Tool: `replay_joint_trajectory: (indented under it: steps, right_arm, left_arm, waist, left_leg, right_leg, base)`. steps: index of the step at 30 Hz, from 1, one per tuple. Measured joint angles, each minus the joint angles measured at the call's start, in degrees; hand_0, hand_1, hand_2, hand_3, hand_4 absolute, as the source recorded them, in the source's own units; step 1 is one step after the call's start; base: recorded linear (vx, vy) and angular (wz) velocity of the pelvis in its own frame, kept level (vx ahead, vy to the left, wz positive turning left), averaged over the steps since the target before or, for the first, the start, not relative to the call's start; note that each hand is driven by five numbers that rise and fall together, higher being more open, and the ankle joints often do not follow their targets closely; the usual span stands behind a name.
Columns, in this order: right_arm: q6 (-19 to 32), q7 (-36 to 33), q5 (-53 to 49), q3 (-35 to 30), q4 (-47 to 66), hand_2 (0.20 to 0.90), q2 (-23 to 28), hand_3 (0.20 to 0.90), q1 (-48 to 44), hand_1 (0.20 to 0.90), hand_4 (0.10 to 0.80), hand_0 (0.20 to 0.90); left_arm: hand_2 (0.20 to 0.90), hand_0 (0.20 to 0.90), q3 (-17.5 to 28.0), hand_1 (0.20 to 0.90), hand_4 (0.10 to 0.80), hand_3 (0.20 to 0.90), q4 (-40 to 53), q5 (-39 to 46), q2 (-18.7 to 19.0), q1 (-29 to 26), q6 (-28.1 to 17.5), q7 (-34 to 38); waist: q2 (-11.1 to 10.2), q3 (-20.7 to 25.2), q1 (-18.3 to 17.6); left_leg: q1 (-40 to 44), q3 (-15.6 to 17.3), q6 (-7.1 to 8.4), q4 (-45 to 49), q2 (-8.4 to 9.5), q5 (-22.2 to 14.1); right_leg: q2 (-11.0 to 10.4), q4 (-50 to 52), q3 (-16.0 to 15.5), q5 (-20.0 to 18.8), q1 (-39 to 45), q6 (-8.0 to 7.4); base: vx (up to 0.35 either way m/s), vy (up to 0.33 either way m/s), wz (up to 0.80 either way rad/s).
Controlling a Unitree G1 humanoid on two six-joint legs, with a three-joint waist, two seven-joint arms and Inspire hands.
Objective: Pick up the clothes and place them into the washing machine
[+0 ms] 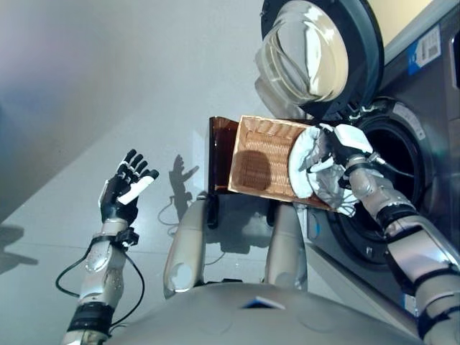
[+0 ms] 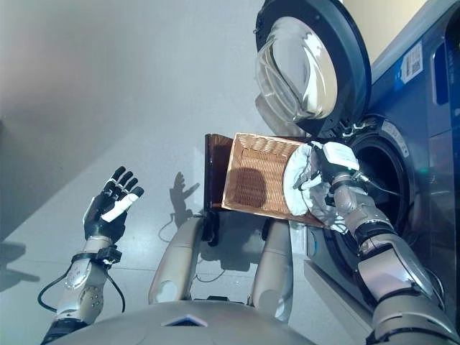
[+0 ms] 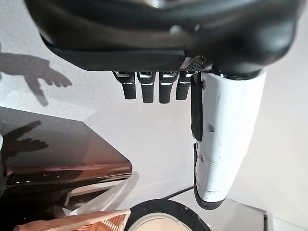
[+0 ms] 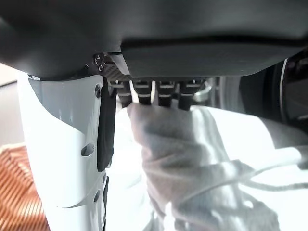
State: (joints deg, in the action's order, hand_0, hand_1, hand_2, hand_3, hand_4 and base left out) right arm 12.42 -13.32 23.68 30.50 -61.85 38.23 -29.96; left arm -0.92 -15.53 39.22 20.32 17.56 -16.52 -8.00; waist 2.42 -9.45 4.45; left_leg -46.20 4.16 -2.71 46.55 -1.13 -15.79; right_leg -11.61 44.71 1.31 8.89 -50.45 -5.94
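One woven wicker basket (image 1: 262, 159), rectangular and tan with a ribbed weave, sits right of frame centre on a glossy dark brown stand (image 1: 221, 144). At the basket's right edge, the right hand (image 1: 336, 146) has its fingers spread against a crumpled white garment (image 1: 310, 169) with soft grey folds (the right wrist view shows the cloth bunched right under the fingers). The garment hangs between the basket and the round dark drum opening (image 1: 394, 151) of one front-loading washing machine (image 1: 424, 93) at the right edge. Its circular door (image 1: 316, 54), a grey ring around bulging clear glass, stands swung open at the upper right. A blue-and-white label (image 1: 425, 49) sits on the machine front, its print too small to read. The left hand (image 1: 123, 190), at the lower left, is spread with straight fingers above the smooth pale grey floor (image 1: 86, 86), holding nothing.
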Motion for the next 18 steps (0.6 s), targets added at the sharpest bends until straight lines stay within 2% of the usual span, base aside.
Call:
replay_joint_trajectory:
  steps: [5, 14, 18]
  right_arm:
    - [-0.4, 3.5, 0.1, 1.1, -0.7, 0.900, 0.0, 0.900, -0.7, 0.900, 0.800, 0.900]
    - [-2.5, 2.9, 0.9, 0.9, -2.3, 0.900, -0.5, 0.900, -1.3, 0.900, 0.800, 0.900]
    - [-3.3, 2.2, 1.9, 0.9, -2.1, 0.900, -1.0, 0.900, -1.5, 0.900, 0.800, 0.900]
  left_arm:
    - [0.900, 0.900, 0.0, 0.900, 0.800, 0.900, 0.0, -0.1, 0.2, 0.0, 0.1, -0.7]
    - [0.900, 0.900, 0.2, 0.900, 0.800, 0.900, 0.1, -0.3, 0.2, -0.1, 0.5, -0.1]
    - [0.900, 0.900, 0.3, 0.900, 0.800, 0.900, 0.1, -0.3, 0.1, -0.1, 0.8, 0.5]
  waist:
    - [0.0, 0.0, 0.4]
    - [0.0, 0.0, 1.1]
    - [0.0, 0.0, 1.1]
  left_leg:
    - [-0.2, -0.3, 0.10, 0.7, -0.01, -0.2]
    - [-1.0, -0.8, 0.14, 1.5, -0.03, -0.5]
    - [-1.5, -0.9, 0.43, 2.1, -0.07, -0.6]
  right_leg:
    - [0.0, 1.0, 0.0, 0.4, -0.2, 0.13]
    - [0.1, 1.4, -0.1, 0.7, -0.8, -0.18]
    - [0.2, 2.2, -0.1, 0.8, -1.3, 0.21]
  base:
    - [0.000, -0.006, 0.01]
    - [0.000, 0.000, 0.00]
    - [0.000, 0.000, 0.00]
